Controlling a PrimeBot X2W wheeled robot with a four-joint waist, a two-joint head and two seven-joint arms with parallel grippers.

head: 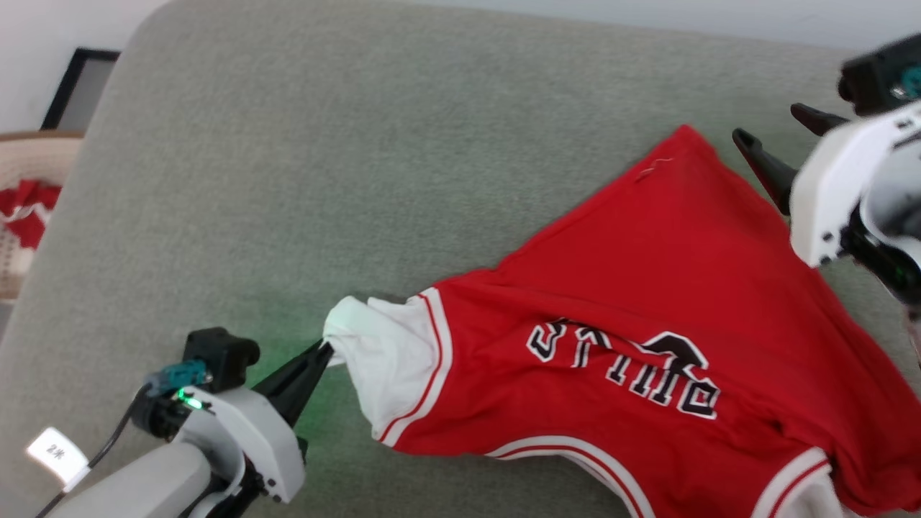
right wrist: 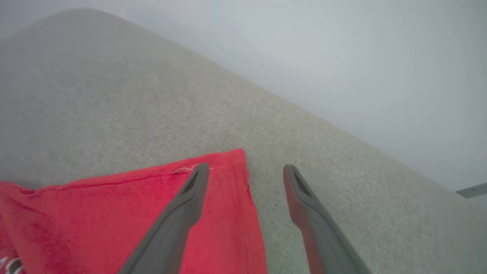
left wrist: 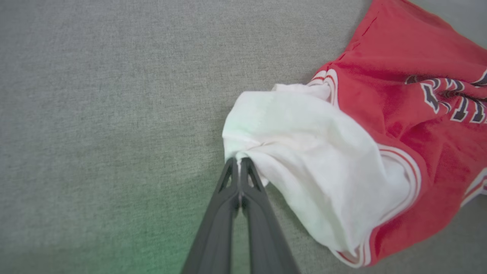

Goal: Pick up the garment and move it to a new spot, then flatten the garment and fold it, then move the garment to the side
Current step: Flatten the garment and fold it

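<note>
Garment (head: 647,288) lies on grey cushion (head: 360,144), lower right of head view. Red body is partly spread, lettering upside down to the camera, cloth rumpled toward bottom right corner.

Left gripper (head: 327,351), lower left of head view: fingers pinched together on the very tip of the white sleeve (head: 374,360). Left wrist view confirms it, with the left gripper (left wrist: 239,161) closed on a small gather of white cloth and the sleeve bunched behind it. Judged purpose: draw the sleeve out leftward and take up slack, so the body can lie flat.

Right gripper (head: 773,129), upper right of head view: fingers wide apart, holding nothing. In the right wrist view the right gripper (right wrist: 246,169) straddles the red corner (right wrist: 228,167), one finger over cloth, the other over bare cushion. Neither finger touches yet. Judged purpose: lined up to take that corner, opposite the sleeve, so both ends can be pulled taut.

Basket (head: 21,165) with small red cloth (head: 25,205) sits at far left edge, well apart from the garment and not part of this job.

Stage, by my reading: flattening under way, fold not yet begun. The sleeve pinch is slight and may slip under a pull.
</note>
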